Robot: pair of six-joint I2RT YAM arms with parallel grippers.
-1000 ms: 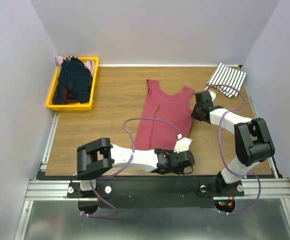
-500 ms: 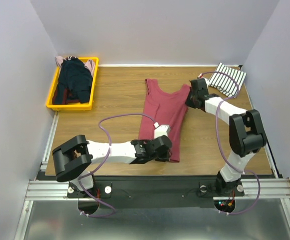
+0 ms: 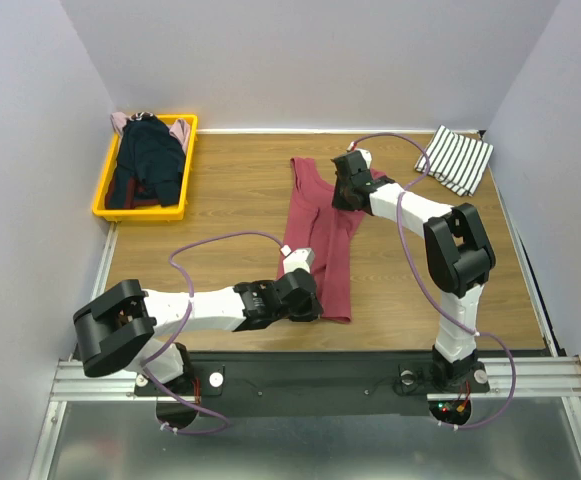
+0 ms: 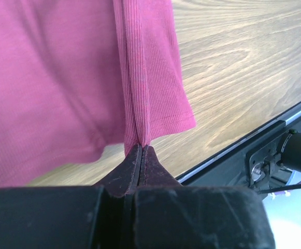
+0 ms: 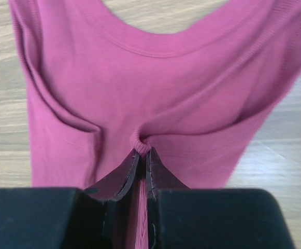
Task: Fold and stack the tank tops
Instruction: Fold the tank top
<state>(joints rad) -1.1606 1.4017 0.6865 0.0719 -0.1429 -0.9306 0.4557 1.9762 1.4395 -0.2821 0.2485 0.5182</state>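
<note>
You've got the table [image 3: 220,230] with the dark red tank top [image 3: 320,225] at its middle, partly folded lengthwise, yellow bin [image 3: 103,200] far left holding a dark navy tank top [image 3: 148,160], striped tank top [image 3: 456,158] folded far right, left gripper [image 4: 141,151] clamped on the red hem, right gripper [image 5: 142,154] pinching cloth just below its neckline

This has the look of a robotics lab test cell, not a home. A wood-grain tabletop [image 3: 230,200] is boxed in by plain pale panels [image 3: 320,60], and the left arm [image 3: 195,308] and right arm [image 3: 450,250] are bolted to an aluminium rail [image 3: 95,380] at the near edge. Purple cables [image 3: 220,237] loop loose off both arms, and a yellow plastic bin [image 3: 140,213] sits in the far left corner like staged trial props.
</note>
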